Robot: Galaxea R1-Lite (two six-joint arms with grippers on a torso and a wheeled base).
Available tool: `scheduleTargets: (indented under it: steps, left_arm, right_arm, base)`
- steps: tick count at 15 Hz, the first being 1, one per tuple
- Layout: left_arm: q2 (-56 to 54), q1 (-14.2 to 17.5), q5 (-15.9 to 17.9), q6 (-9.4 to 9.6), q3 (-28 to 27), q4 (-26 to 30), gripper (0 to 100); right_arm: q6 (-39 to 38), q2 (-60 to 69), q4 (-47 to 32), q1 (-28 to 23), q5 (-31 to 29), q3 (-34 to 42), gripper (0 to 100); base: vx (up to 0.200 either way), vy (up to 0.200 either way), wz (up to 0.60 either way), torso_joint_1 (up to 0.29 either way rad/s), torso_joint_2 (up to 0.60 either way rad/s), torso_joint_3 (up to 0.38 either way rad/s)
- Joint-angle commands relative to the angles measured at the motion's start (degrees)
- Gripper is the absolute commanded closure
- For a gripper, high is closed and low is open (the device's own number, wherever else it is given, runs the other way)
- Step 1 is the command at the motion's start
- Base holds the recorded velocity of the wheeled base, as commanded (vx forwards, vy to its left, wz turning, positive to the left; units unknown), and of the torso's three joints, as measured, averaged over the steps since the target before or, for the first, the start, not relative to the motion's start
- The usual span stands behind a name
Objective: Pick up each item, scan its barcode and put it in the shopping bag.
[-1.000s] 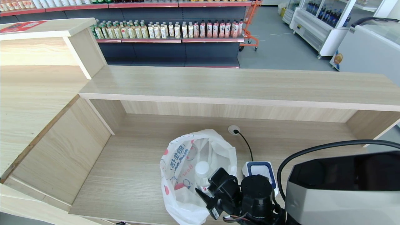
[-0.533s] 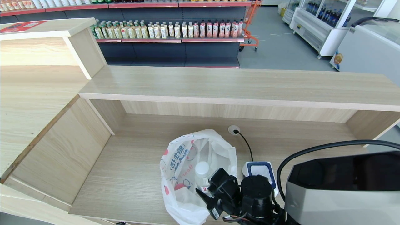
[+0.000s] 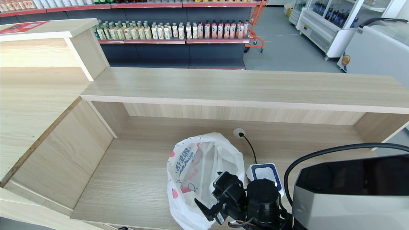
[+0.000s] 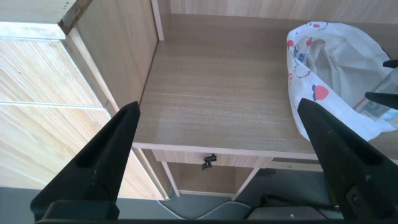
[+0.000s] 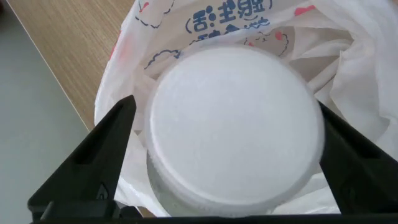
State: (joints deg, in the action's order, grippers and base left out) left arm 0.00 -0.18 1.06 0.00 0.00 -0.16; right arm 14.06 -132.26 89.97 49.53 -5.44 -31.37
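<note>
Right gripper (image 5: 227,111): fingers spread wide with nothing clamped. It hangs at the mouth of the shopping bag (image 3: 188,166), pointing nearly level, only somewhat down, into it.
Bottle (image 5: 236,130): it stands upright inside the bag, directly between the right gripper's two fingers. Its round white cap faces up toward the palm and nearly spans the gap. Whether either finger touches it cannot be told.
Shopping bag: white plastic with red and blue print, standing open on the counter (image 3: 134,179). Its rim gathers around the right gripper's fingertips and the bottle.
Left gripper (image 4: 217,106): fingers wide apart and empty. It hovers above the counter's near edge with bare wood beyond its fingertips. The bag is well apart from it, farther along the counter toward the right gripper.
Scanner (image 3: 263,172): a white pad with a blue rim, lying flat just beside the right gripper's wrist on the robot's right. It sits close against the bag's side.
Cable (image 3: 250,147): black, running from the scanner's far edge away from the right gripper to a round port (image 3: 239,132) in the counter.
Counter: light wood with a raised shelf behind, beyond both grippers.
</note>
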Motion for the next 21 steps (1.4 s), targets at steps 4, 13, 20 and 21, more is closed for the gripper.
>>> scheduleTargets:
  steps: [4,13,20,21]
  left_arm:
    - [0.1,0.0,0.0,0.0,0.0,0.0,0]
    - [0.1,0.0,0.0,0.0,0.0,0.0,0]
    - [0.1,0.0,0.0,0.0,0.0,0.0,0]
    - [0.1,0.0,0.0,0.0,0.0,0.0,0]
  right_arm:
    - [2.0,6.6,0.0,0.3,-0.5,0.5,0]
    - [-3.2,41.7,-17.9,-2.1,-8.2,7.9,0]
    - [-3.3,77.4,-82.5,-29.1,-8.0,4.5,0]
    - [-3.5,80.3,-86.9,-30.1,-8.1,4.6,0]
  base:
    - [0.0,0.0,0.0,0.0,0.0,0.0]
    - [0.0,0.0,0.0,0.0,0.0,0.0]
    - [0.0,0.0,0.0,0.0,0.0,0.0]
    - [0.0,0.0,0.0,0.0,0.0,0.0]
